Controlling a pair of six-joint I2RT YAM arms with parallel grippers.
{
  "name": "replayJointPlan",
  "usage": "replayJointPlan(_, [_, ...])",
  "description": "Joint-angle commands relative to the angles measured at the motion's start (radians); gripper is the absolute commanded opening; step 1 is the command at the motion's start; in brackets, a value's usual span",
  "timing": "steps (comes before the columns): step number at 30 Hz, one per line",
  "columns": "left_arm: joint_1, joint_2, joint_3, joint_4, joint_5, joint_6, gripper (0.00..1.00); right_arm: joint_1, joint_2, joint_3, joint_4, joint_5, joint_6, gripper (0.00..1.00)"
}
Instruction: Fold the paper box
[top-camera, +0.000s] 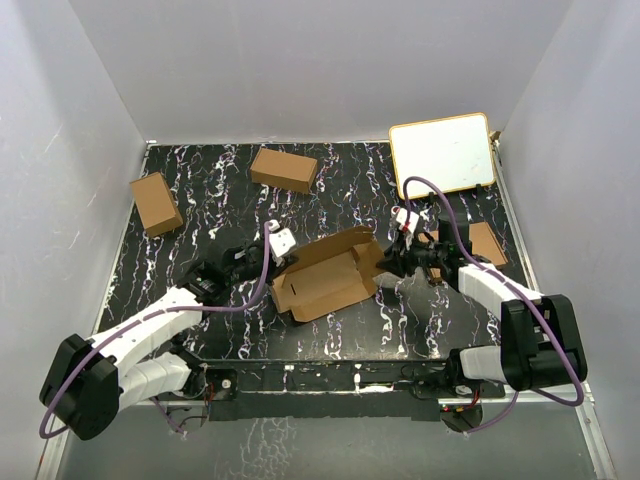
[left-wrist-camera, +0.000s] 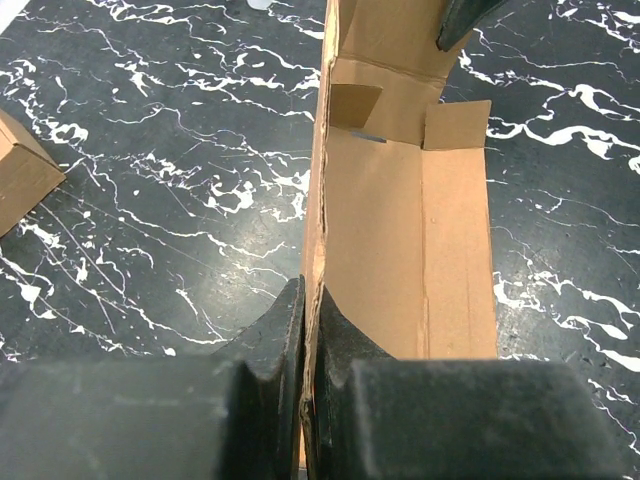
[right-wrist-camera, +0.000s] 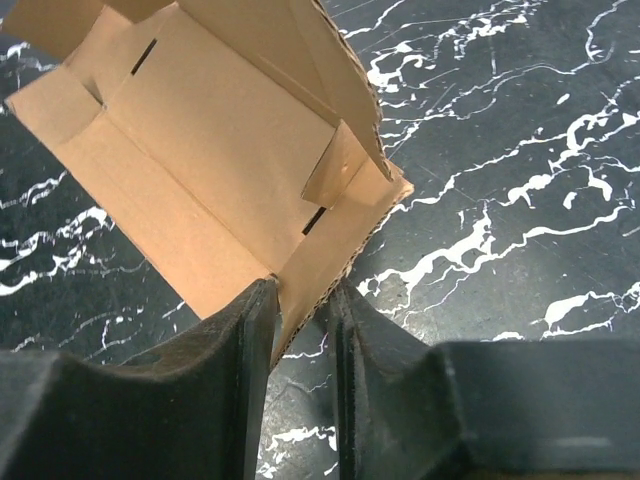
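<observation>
Left gripper clenched on paper box wall, right gripper parted around opposite end, long axis left-right, opening upward

The left carton, middle carton, white board, sheet pile lie apart.

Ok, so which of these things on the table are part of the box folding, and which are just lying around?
In the job: paper box, half folded; left fingers clamped on its side wall; right fingers astride its end flap.
Lying about: small carton at far left; small carton at the back; white board; flat brown sheets partly under the right arm.
</observation>
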Motion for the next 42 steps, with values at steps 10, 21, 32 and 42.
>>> replayJointPlan(10, [-0.001,-0.022,0.001,-0.024,0.059,0.020,0.00,-0.164,-0.053,0.150,-0.232,-0.312,-0.117,0.63])
replayJointPlan(21, [-0.001,-0.021,0.005,-0.020,0.069,0.019,0.00,-0.143,0.154,0.415,-0.414,0.041,0.138,0.85])
replayJointPlan(32, [-0.001,-0.034,0.007,-0.018,0.078,0.024,0.00,-0.086,0.459,0.642,-0.702,0.129,0.003,0.81])
replayJointPlan(42, [-0.001,-0.040,0.006,-0.017,0.083,0.024,0.00,-0.049,0.652,0.797,-0.866,0.112,-0.073,0.42])
